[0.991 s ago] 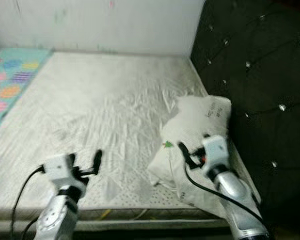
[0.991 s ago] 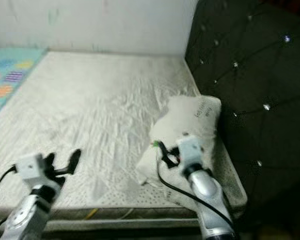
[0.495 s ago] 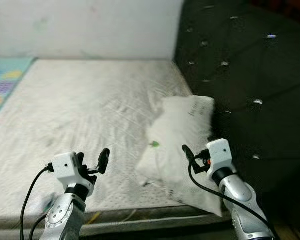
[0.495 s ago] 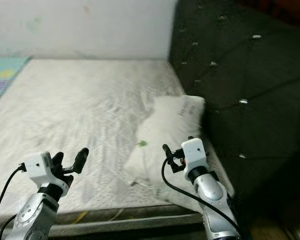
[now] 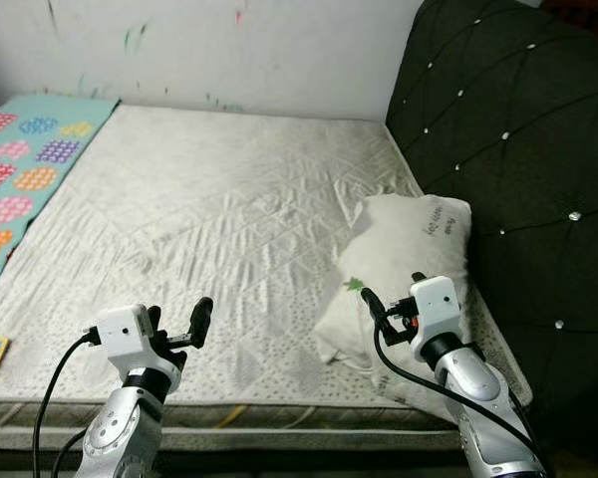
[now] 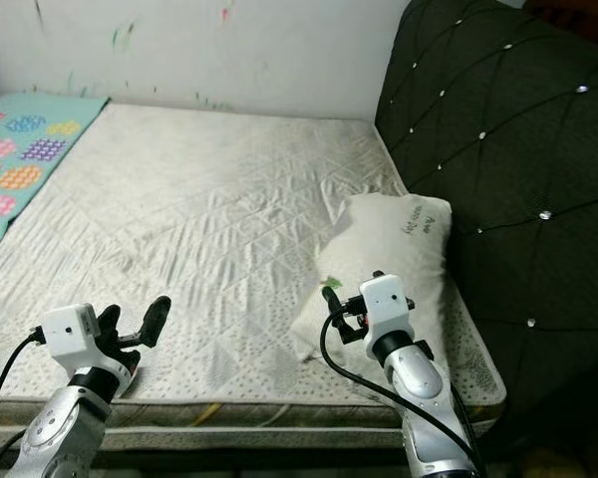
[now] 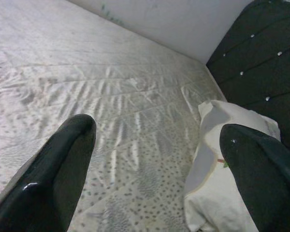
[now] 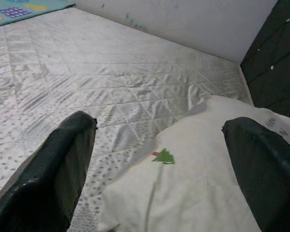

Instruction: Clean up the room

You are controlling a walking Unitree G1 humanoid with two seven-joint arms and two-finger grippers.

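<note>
While both arms hang raised at the near edge of the mattress, the right gripper [image 8: 159, 145] hovers with fingers spread wide and nothing held, well above the near end of the pillow [image 5: 404, 269]. The left gripper [image 7: 154, 154] is equally wide open and empty, over bare quilting near the near-left corner. The pillow lies along the right edge of the mattress [image 5: 199, 219], its far end leaning on the dark tufted headboard [image 5: 518, 149], probably where it belongs or close to it; the right arm's line-up suggests it is the piece about to be picked up or straightened. A colourful play mat [image 5: 25, 179] borders the mattress's left edge. From the right wrist, a small green leaf mark on the pillowcase reads clearly; from the head it is a mere speck.
</note>
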